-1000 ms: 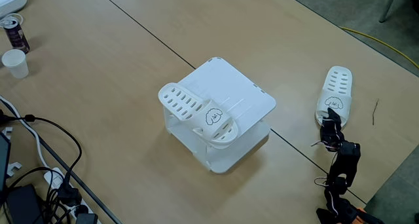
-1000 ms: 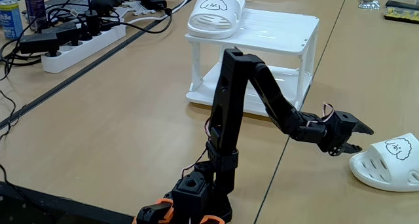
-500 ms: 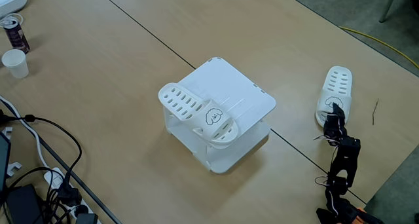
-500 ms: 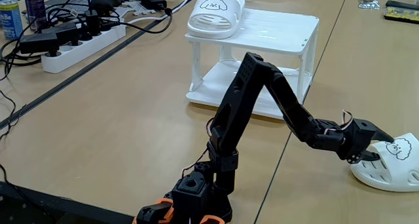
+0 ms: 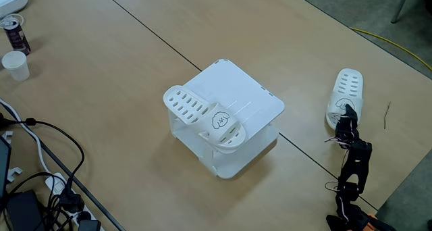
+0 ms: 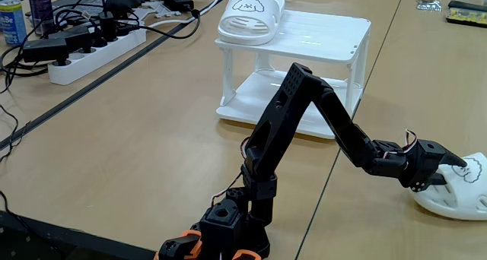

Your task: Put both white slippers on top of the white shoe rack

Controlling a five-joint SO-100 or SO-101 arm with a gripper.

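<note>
- Change: hand [image 6: 449, 171] has reached further out, from short of the second white slipper [image 5: 346, 96] to its strap end; fingers look spread around the strap, not yet clamped.
- First slipper [image 6: 249, 18]: on white shoe rack [image 5: 254, 96]; one remains.
- Worktop [image 5: 135, 62]: pale wood, seamed.
- Room: power strip [image 6: 91, 55], cables, paper cup [image 5: 15, 65].

Hand [image 6: 454, 167] now forward onto the table slipper [image 6: 456, 195].

Slipper on table [image 6: 456, 203] cut by right edge; tool [image 6: 449, 169] jaw state unclear.
</note>
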